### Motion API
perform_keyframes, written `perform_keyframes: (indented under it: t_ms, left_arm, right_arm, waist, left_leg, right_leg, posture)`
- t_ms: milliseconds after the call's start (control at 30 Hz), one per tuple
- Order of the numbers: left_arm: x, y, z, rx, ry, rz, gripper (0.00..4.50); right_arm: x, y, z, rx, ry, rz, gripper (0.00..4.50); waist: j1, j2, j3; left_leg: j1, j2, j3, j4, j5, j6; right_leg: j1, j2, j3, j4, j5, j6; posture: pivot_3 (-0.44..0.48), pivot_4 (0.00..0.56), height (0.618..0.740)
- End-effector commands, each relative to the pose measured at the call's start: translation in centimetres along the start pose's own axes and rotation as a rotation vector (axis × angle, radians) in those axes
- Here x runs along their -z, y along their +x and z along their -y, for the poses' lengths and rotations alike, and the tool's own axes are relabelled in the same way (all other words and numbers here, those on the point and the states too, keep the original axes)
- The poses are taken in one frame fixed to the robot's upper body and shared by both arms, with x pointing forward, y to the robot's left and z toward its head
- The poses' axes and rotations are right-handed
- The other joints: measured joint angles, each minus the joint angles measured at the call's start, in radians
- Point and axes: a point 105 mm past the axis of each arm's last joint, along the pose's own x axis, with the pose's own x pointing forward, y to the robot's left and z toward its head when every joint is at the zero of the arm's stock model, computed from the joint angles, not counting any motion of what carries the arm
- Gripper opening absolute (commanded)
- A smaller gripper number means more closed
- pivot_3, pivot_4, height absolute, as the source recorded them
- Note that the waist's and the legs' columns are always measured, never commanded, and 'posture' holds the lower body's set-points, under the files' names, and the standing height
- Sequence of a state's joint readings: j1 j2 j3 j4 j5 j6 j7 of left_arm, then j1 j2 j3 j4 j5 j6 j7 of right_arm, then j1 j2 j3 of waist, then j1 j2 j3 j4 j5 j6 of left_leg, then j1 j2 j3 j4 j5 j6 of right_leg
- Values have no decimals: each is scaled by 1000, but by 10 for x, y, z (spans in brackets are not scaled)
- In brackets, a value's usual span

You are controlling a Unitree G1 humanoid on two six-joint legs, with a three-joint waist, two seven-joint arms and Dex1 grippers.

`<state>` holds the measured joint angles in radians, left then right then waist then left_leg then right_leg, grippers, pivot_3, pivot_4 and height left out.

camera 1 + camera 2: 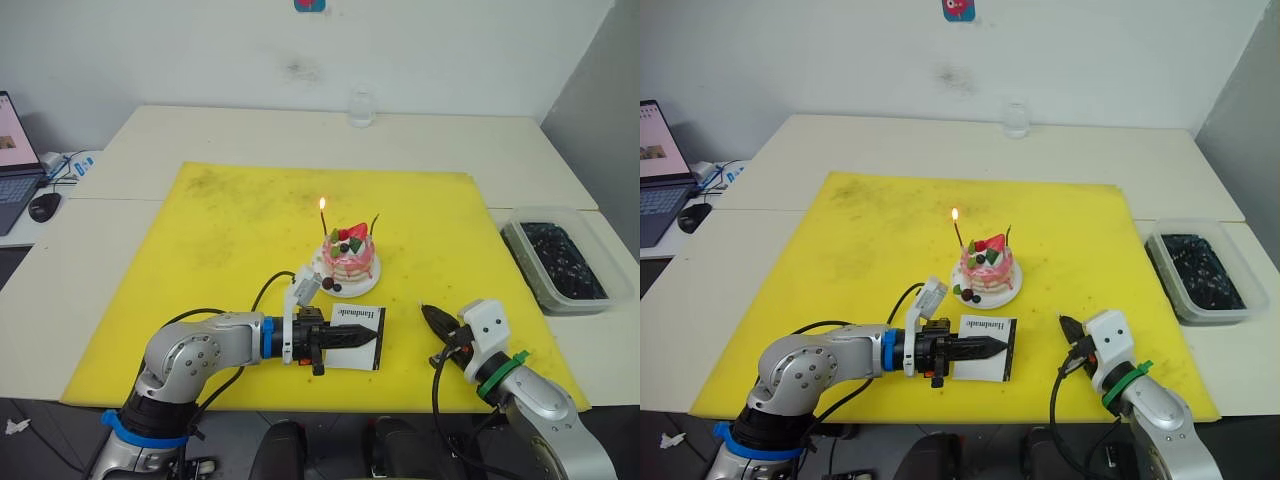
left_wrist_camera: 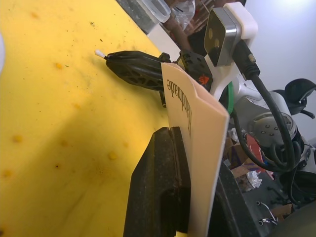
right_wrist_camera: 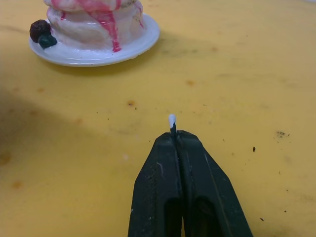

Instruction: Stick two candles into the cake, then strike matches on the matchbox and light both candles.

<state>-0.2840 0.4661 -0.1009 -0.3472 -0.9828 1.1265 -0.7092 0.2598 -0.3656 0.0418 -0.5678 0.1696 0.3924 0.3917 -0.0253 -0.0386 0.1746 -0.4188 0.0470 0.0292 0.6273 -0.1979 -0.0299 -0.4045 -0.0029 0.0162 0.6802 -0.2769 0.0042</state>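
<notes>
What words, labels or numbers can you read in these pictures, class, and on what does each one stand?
"Handmade": black lettering on the face of the white matchbox, which the left hand grips.
Laptop screen: too small to read.
Red and blue sign on the wall: no readable text.

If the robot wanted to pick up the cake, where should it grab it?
Probably by the rim of the white plate, coming low from the side. The cake looks soft, and two candles stand on top, one burning, so reaching from above is risky.
</notes>
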Motion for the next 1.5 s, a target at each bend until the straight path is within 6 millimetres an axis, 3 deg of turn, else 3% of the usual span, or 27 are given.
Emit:
perform_keyframes:
  t_ms: [33,233,433,800,1500]
  left_arm:
    - [-6,2,7,25,30,11,0]
    - [-11,0,5,28,39,14,0]
    - [-17,-2,5,45,50,9,0]
    - [-21,-3,4,58,76,2,0]
    - [-18,-3,4,60,75,-1,0]
  right_arm:
    - [-15,-1,-1,-14,-54,57,19]
    - [-63,-24,-15,-172,-237,139,19]
    - [-86,-42,-31,-358,-412,106,19]
    - [-88,-30,-47,-492,-573,31,19]
    - [-80,-18,-49,-495,-578,7,19]
  waist:
    - [0,0,0]
    - [1,0,0]
    - [0,0,0]
    - [0,-1,0]
    - [1,-1,0]
  left_leg:
    - [0,0,0,0,0,0]
    - [0,0,0,0,0,0]
    - [0,-1,0,0,0,0]
    - [0,-1,0,0,0,0]
    - [-1,-1,0,1,0,0]
  right_leg:
    - [0,0,0,0,0,0]
    - [0,0,0,0,0,0]
    - [1,1,0,0,0,0]
    - [0,1,0,0,0,0]
    - [0,1,-1,0,0,1]
  posture:
    - [0,150,740]
    - [0,150,740]
    - [0,150,740]
    - [0,150,740]
    - [0,150,740]
